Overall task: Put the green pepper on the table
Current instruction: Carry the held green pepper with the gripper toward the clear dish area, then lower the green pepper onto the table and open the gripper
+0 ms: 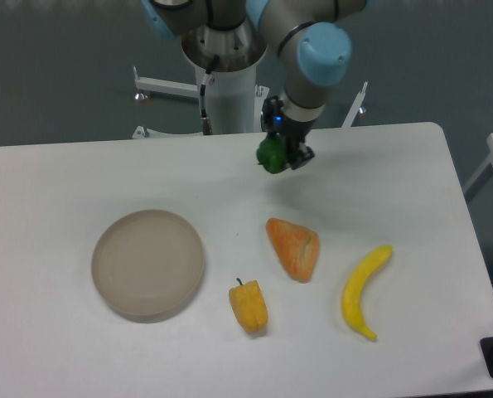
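Observation:
The green pepper (271, 155) is small, glossy and dark green. It hangs above the back middle of the white table (64, 191), held in my gripper (277, 156), which is shut on it. The pepper's underside is off the tabletop; a faint shadow lies on the table around it. The gripper's black fingers partly hide the pepper's right side.
A round beige-grey plate (148, 264) sits at the left. A yellow-orange pepper (248, 306) lies near the front middle, an orange wedge-shaped piece (294, 247) right of centre, and a banana (364, 290) at the right. The robot's base column (226, 91) stands behind the table.

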Robot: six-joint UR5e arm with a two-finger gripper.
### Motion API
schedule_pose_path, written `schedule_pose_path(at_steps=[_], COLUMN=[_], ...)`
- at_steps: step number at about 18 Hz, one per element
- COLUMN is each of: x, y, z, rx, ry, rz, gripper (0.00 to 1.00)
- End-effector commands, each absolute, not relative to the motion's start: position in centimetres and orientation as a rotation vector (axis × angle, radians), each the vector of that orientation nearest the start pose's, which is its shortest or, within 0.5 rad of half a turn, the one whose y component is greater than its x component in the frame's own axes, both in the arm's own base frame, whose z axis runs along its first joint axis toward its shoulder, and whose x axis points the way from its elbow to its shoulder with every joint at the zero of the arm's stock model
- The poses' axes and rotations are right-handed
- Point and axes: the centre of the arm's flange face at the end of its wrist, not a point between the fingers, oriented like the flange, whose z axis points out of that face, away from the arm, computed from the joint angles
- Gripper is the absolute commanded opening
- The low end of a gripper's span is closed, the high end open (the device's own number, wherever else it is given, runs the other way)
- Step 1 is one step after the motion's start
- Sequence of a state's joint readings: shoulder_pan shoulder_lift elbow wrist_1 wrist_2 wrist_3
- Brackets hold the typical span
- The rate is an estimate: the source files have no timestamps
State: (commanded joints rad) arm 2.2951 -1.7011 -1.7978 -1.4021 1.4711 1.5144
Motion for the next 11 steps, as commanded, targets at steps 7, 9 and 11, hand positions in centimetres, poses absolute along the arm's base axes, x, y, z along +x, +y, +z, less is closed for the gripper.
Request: schedule_pose_path(at_steps=[7, 9, 11], x=[-17.6, -17.2, -16.9], y=[51.0, 51.3, 51.5], z=[29.2, 28.9, 28.8], rx=[-2.934, -2.924, -2.906], ry=[1.145, 1.095, 1.089], rz=[-0.387, -0.425, -0.439], gripper=[0.24, 0.27, 0.35])
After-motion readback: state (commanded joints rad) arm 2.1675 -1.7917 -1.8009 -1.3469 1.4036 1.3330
